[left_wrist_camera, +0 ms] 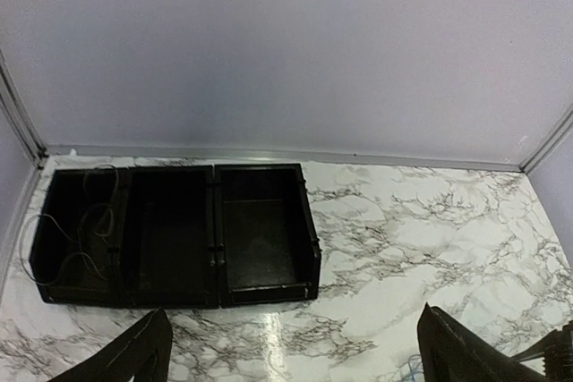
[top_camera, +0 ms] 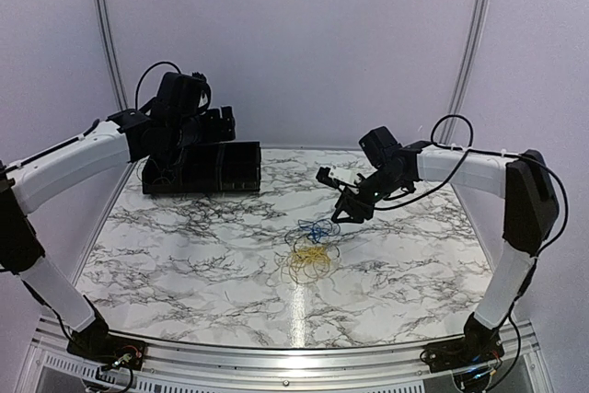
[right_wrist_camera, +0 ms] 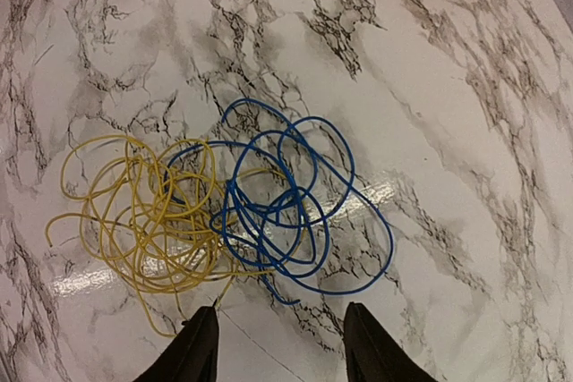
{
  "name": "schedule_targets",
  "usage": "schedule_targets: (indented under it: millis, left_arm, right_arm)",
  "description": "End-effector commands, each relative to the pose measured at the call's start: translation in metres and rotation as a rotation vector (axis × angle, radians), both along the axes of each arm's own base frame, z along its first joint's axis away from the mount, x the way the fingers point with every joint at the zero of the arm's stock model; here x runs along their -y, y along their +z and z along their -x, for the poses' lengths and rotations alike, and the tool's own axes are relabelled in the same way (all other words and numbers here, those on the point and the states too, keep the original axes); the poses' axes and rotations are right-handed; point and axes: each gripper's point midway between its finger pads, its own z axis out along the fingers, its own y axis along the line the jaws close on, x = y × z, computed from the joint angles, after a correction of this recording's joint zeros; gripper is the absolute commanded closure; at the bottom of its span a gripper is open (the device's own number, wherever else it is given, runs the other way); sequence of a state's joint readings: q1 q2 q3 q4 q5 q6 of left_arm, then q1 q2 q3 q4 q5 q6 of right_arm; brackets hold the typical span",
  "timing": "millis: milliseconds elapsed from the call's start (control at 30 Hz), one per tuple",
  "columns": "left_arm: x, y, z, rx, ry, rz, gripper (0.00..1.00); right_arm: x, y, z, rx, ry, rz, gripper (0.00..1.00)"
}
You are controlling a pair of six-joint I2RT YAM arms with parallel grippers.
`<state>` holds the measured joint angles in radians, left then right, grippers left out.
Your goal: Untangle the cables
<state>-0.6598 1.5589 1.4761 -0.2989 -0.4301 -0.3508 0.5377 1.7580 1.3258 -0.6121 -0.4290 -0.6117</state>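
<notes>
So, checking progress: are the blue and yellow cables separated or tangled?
Tangled: loops of the blue cable cross into the yellow cable where they meet.

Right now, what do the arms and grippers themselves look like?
White tubular links with black joints on both the left arm and right arm. Thin black cords loop outside each wrist. Left gripper and right gripper: black, two tapered fingers. No markings visible.

The marble-patterned worktop (top_camera: 166, 255) carries a black three-bay tray (top_camera: 212, 172) at its far left. Near the middle lie a yellow cable (right_wrist_camera: 152, 234) and a blue cable (right_wrist_camera: 269, 212), their loops overlapping
</notes>
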Motion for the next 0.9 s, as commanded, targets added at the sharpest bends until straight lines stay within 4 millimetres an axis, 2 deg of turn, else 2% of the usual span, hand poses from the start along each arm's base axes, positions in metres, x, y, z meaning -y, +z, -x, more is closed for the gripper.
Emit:
schedule_targets:
  millis: [0,67,133,233,300,400,533,633,733,767,867]
  left_arm:
    - [0.038,-0.05,0.01,-0.172,-0.027,0.195,0.01]
    - [0.043,-0.058,0.018,-0.196,-0.042,0.237,0.01]
    - [0.047,-0.053,0.027,-0.161,-0.086,0.292,0.02]
    - [0.05,-0.036,0.037,-0.061,-0.167,0.381,0.12]
    - [0.052,-0.034,0.042,-0.045,-0.202,0.379,0.19]
    - [0.066,-0.039,0.047,-0.087,-0.289,0.335,0.27]
    - [0.078,-0.056,0.053,-0.161,-0.352,0.313,0.35]
    - [0.072,-0.072,0.05,-0.232,-0.289,0.28,0.36]
    - [0.072,-0.084,0.05,-0.275,-0.27,0.26,0.36]
    - [0.074,-0.085,0.051,-0.277,-0.276,0.255,0.36]
    - [0.087,-0.085,0.056,-0.269,-0.347,0.232,0.35]
  right_arm:
    - [-0.006,-0.009,-0.007,-0.123,-0.04,-0.043,0.53]
    - [-0.005,-0.017,-0.017,-0.153,-0.071,-0.06,0.54]
    - [-0.005,-0.024,-0.022,-0.161,-0.079,-0.056,0.54]
    - [-0.006,-0.035,-0.024,-0.194,-0.073,-0.048,0.55]
    - [-0.01,-0.038,-0.024,-0.213,-0.062,-0.062,0.57]
    - [-0.015,-0.041,-0.028,-0.223,-0.057,-0.08,0.59]
    - [-0.019,-0.05,-0.034,-0.237,-0.058,-0.076,0.65]
    - [-0.021,-0.052,-0.032,-0.254,-0.033,-0.08,0.81]
    - [-0.023,-0.043,-0.029,-0.257,-0.019,-0.095,0.96]
    - [-0.023,-0.033,-0.027,-0.247,-0.011,-0.108,1.0]
    - [-0.025,0.006,-0.022,-0.208,0.006,-0.161,1.0]
